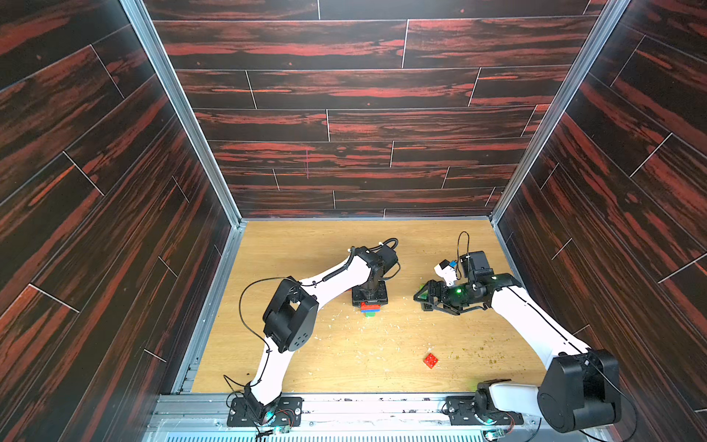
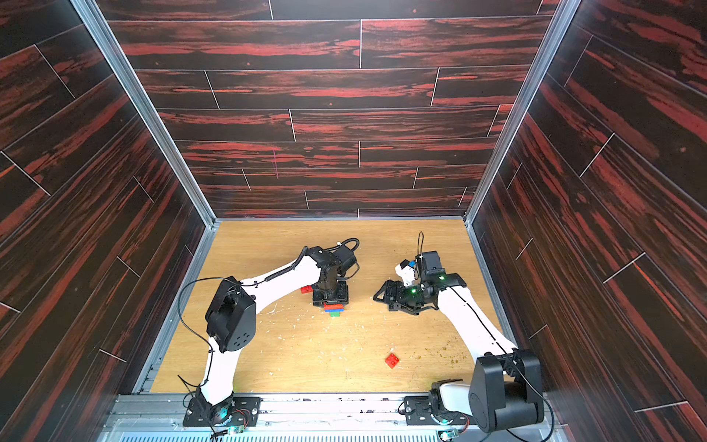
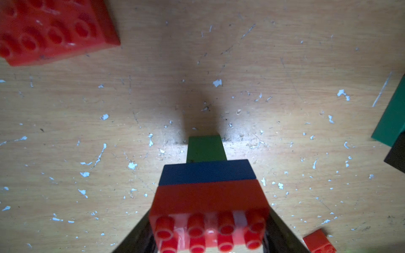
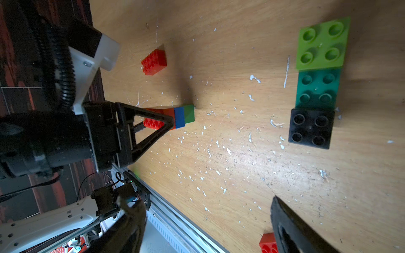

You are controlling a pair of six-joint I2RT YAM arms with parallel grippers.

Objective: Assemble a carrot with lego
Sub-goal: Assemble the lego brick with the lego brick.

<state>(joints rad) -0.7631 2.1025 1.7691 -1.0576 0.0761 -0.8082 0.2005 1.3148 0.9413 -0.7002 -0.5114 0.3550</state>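
Bricks: 8 total. Red: 3 – stacked red (image 3: pixel 210 195), long red (image 4: pixel 154 62), square red (image 1: pixel 430 360). Blue (image 3: pixel 207 172): 1. Green (image 3: pixel 206 149): 1. Lime (image 4: pixel 322 43): 1. Teal (image 4: pixel 317 88): 1. Black (image 4: pixel 310 129): 1. Stack (image 1: pixel 370 308): 1, of 3 bricks. Outside it: 5, 3 of them in 1 row. Arms: 2 – left arm (image 1: pixel 336 277), right arm (image 1: pixel 535 323).

No lettering, label, brand or number can be read anywhere (the lego (image 4: pixel 322 43) studs show no legible mark either).

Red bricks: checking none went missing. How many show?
3. The held red brick between the left gripper's fingers, a long red brick beside that gripper, a square red brick nearer the front rail. Others may be hidden.
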